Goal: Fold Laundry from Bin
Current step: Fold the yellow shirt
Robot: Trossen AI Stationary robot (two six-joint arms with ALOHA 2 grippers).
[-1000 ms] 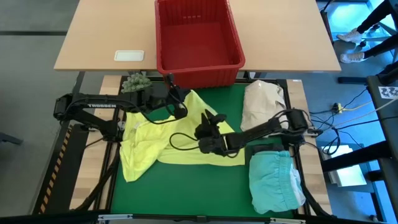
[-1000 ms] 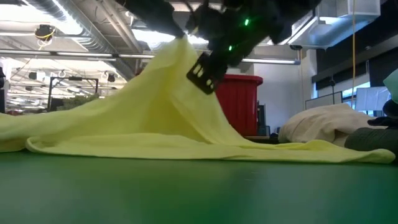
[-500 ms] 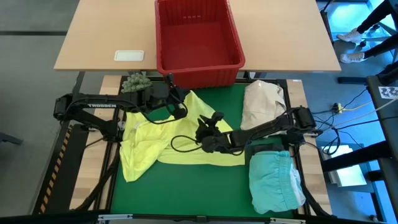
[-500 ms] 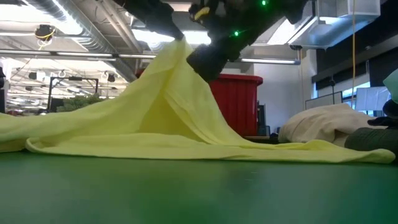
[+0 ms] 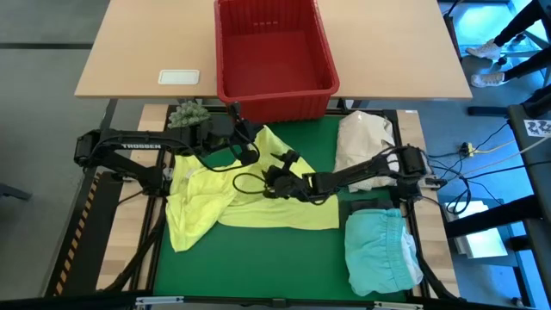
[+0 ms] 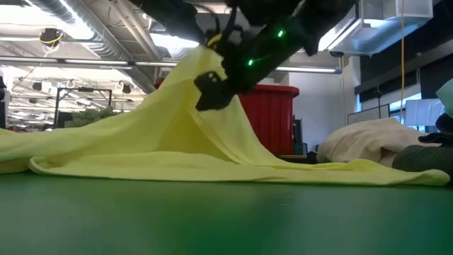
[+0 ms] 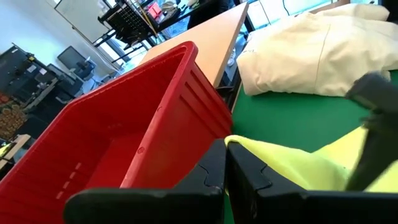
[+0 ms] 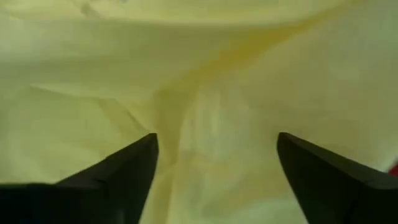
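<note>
A bright yellow garment (image 5: 232, 194) lies spread on the green mat, its far part pulled up into a peak (image 6: 205, 49). My left gripper (image 5: 247, 145) is shut on that peak. My right gripper (image 5: 274, 176) hangs open just right of the peak, its fingers (image 8: 124, 171) facing the sloping yellow cloth (image 8: 211, 93). The red bin (image 5: 274, 52) stands on the wooden table beyond the mat; no cloth shows inside it. A light turquoise garment (image 5: 379, 251) lies folded at the mat's near right. My left gripper pinches a raised bit of the yellow garment's far part (image 7: 249, 149) between its two shut fingers, coming from the table's left and slanting a little down. The cloth hangs from the fingers like a tent, its lower parts resting on the mat. My right gripper's fingers stand close to the cloth slope; whether they touch it I cannot tell.
A cream-white cloth bundle (image 5: 366, 142) lies on the mat's far right. A small green spiky ball (image 5: 188, 113) sits at the far left corner. A white card (image 5: 178, 77) lies on the wooden table. Bare green mat (image 5: 258, 258) shows at the near side.
My right gripper has swung toward the table's left, closer to the raised peak and my left gripper, and its wrist has rolled. The yellow garment keeps its tent shape.
</note>
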